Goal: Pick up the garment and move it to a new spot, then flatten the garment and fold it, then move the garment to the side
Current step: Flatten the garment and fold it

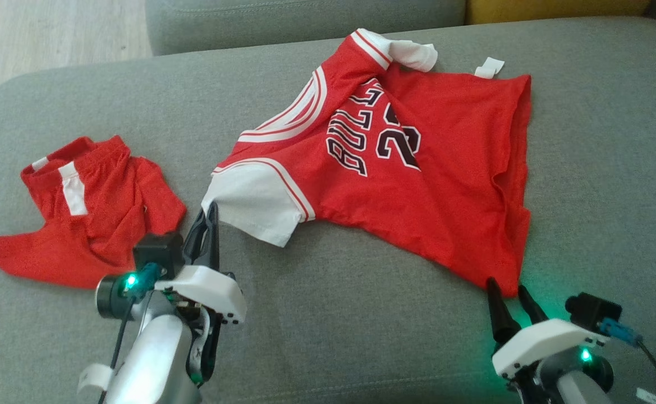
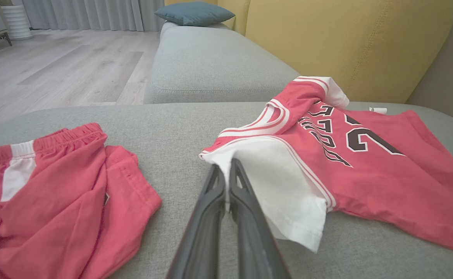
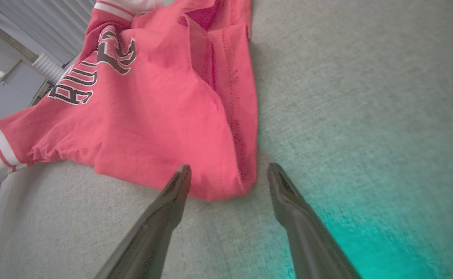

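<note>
The garment (image 1: 445, 185) is a red jersey with white sleeves and dark lettering, spread loosely and creased on the grey sofa seat (image 1: 328, 325). My left gripper (image 1: 211, 212) is shut on the edge of its near white sleeve (image 1: 255, 207); in the left wrist view the fingers (image 2: 214, 201) pinch white cloth of the garment (image 2: 385, 174) at my left gripper (image 2: 224, 166). My right gripper (image 1: 508, 287) stands open just short of the hem's near corner. In the right wrist view that corner of the garment (image 3: 152, 116) lies between the tips of my right gripper (image 3: 229, 168).
Red shorts (image 1: 97, 224) with white stripes lie crumpled on the seat left of my left arm, also in the left wrist view (image 2: 55, 201). A yellow backrest (image 2: 346, 38), a teal cushion (image 2: 194, 13) and wooden floor (image 2: 55, 69) lie beyond the seat.
</note>
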Robot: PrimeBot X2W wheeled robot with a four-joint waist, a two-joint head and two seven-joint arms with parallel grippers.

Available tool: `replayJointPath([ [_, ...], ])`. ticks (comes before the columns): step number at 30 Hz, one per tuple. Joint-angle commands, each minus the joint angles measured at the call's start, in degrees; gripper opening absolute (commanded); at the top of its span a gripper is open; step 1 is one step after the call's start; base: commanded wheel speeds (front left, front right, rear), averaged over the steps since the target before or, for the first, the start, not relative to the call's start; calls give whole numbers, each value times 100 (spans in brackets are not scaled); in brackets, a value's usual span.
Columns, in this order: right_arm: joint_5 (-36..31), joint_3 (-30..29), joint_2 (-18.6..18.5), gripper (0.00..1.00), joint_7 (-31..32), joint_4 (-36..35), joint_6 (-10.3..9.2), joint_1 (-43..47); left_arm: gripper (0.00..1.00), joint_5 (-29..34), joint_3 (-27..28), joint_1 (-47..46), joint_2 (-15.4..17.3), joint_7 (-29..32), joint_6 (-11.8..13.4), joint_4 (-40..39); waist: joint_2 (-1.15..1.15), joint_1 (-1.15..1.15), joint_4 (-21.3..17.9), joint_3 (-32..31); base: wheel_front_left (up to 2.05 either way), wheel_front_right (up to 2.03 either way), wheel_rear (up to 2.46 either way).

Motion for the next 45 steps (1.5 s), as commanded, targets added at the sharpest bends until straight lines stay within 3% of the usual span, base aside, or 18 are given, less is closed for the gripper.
replayJointPath([
  [1,-48,212,-17,100,2,-18,-4,-215,0,37,171,-258,45,-71,-17,-163,0,0,14,7,0,0,0],
  [3,-31,247,-17,96,12,69,-4,-274,0,41,157,-268,37,-71,-22,-150,0,0,46,6,0,0,0],
  [4,12,283,-17,28,38,100,-4,-298,0,41,152,-273,34,-71,-27,-143,0,0,59,0,0,0,0],
  [5,46,333,-17,0,60,112,-4,-322,0,38,157,-278,31,-71,-27,-143,0,0,70,-7,0,0,0],
  [11,100,377,-17,0,26,-13,-4,-378,0,-61,236,-237,11,-71,-43,-152,0,0,113,-128,0,0,0],
  [15,160,307,-17,0,-6,-470,-4,-421,0,-248,369,-136,-3,-71,-119,-249,0,0,84,-295,0,0,0],
  [19,192,206,-80,0,140,-1352,-4,-529,0,-682,516,-66,-22,-71,-384,-515,0,0,33,-522,0,0,0],
  [23,304,140,-383,0,423,-2505,-4,-800,0,-1332,658,-252,-37,-62,-631,-1051,0,0,6,-690,0,0,0],
  [28,300,-44,-738,0,717,-3661,-4,-1343,0,-1862,743,-788,-42,139,-723,-2141,0,0,34,-867,0,0,0],
  [34,165,-221,-850,0,1042,-4384,-4,-1717,0,-2644,791,-1082,-45,359,-397,-3475,0,0,92,-1035,0,0,0],
  [39,49,-641,-585,0,1490,-4987,-4,-1733,0,-3051,645,-1234,-46,612,81,-4602,0,0,200,-1096,0,0,0],
  [42,-141,-931,-365,0,1855,-5266,-4,-1775,0,-3158,607,-1502,-30,883,291,-4923,0,0,244,-1032,0,0,0],
  [45,-427,-1112,-244,0,2240,-5301,-4,-1985,0,-3040,643,-1949,141,1152,391,-4760,0,0,257,-877,0,0,0],
])
